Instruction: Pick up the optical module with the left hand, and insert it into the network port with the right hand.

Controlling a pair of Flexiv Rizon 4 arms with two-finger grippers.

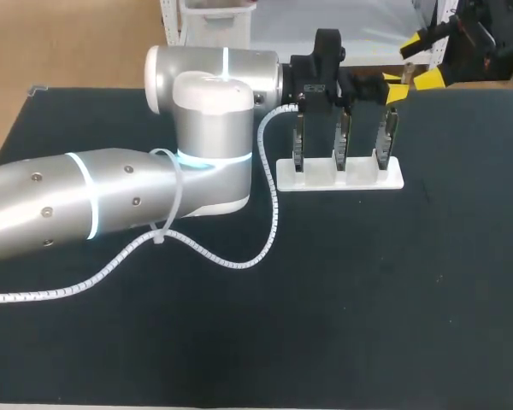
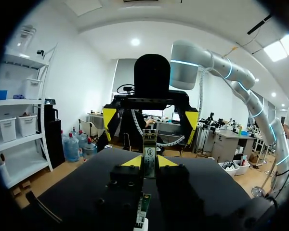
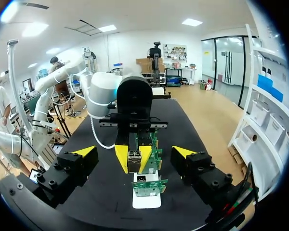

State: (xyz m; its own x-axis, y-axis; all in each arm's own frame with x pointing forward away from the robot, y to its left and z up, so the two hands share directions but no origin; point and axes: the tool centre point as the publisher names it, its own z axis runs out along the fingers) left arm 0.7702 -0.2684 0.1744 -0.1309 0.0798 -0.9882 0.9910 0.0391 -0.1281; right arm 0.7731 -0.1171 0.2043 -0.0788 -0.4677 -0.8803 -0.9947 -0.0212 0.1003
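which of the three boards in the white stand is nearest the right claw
The end board on the right arm's side; the other two stand farther from the right claw.

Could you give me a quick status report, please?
Left gripper shut on module, over stand. Right gripper open, facing it. Nothing seen in the way.

Black table [image 1: 368, 299]; white stand [image 1: 340, 178]

The left arm [image 1: 111, 201], filling the frame's left, is rounded silver-grey with thin glowing white rings [image 1: 84, 175], small dark screws [image 1: 37, 178] and a white spiral-wrapped cable [image 1: 269, 218]. The left gripper [image 2: 149, 161] and the right gripper [image 1: 421, 64] are black with yellow tips.
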